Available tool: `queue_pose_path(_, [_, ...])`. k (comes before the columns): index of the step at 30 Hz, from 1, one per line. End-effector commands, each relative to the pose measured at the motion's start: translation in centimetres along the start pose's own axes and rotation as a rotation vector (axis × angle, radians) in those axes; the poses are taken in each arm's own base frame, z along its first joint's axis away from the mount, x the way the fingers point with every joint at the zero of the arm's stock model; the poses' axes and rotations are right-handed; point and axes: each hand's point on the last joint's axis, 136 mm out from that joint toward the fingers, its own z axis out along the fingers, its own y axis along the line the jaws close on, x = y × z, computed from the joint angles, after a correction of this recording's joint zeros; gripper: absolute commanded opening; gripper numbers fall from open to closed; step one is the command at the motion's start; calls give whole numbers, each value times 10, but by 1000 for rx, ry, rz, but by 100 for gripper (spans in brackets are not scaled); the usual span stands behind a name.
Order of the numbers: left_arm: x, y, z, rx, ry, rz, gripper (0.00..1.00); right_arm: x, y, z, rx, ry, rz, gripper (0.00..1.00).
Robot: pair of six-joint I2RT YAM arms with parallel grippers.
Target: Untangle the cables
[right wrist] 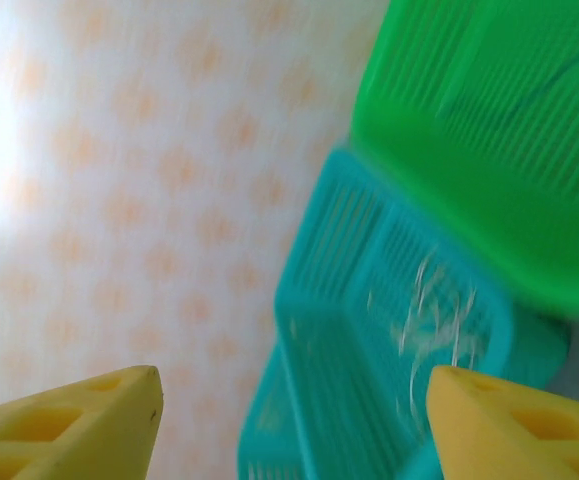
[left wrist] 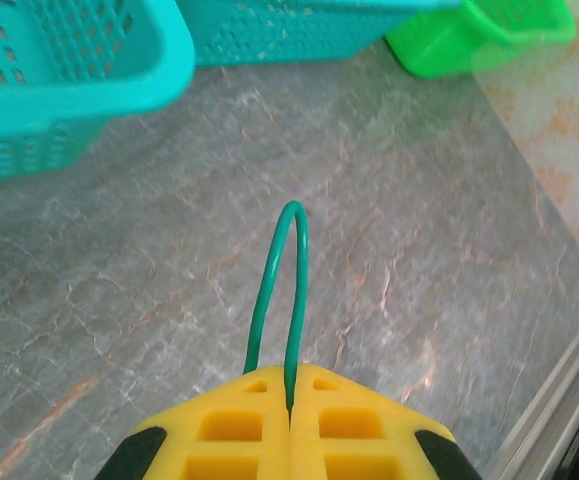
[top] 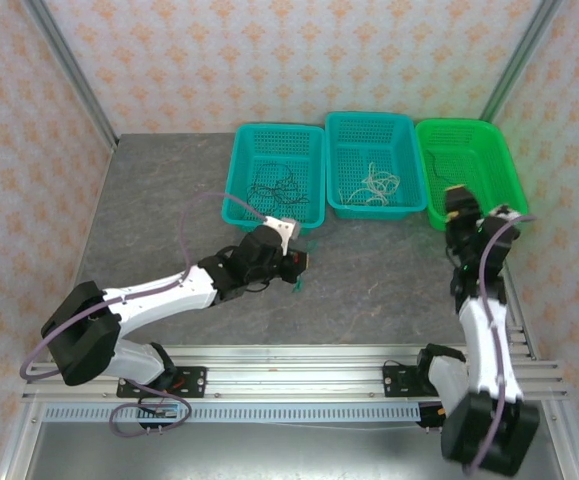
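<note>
My left gripper (top: 302, 262) (left wrist: 291, 385) is shut on a thin green cable (left wrist: 287, 290), which loops out from between the yellow fingers above the grey table (left wrist: 439, 250); a bit of it hangs below the gripper (top: 298, 284). Black cables (top: 275, 186) lie in the left teal basket (top: 237, 170). Whitish cables (top: 373, 185) (right wrist: 434, 320) lie in the middle teal basket (top: 336, 140) (right wrist: 329, 330). My right gripper (top: 459, 205) (right wrist: 294, 390) stands open with nothing between its fingers, at the near edge of the green basket (top: 499, 165) (right wrist: 469, 130).
The three baskets stand in a row at the back of the table. Patterned walls enclose the sides and back. A metal rail (top: 299, 380) runs along the near edge by the arm bases. Bare tabletop (top: 159, 200) lies left of the baskets.
</note>
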Motion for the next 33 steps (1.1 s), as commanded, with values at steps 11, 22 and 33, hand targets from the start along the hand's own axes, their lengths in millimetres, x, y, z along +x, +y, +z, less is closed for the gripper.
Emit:
queue_pose_path(11, [-55,3,-8,-87,-93,-164,0,238,40,-79,-334,723,-486,78])
queue_pose_path(22, [-53,11,-21,-141,-90,-176,0,345,48,-38,-448,810,-674,59])
queue_pose_path(33, [-42,16,-19,-155,-55,-188,0,337,56,-32,-480,727,-636,0])
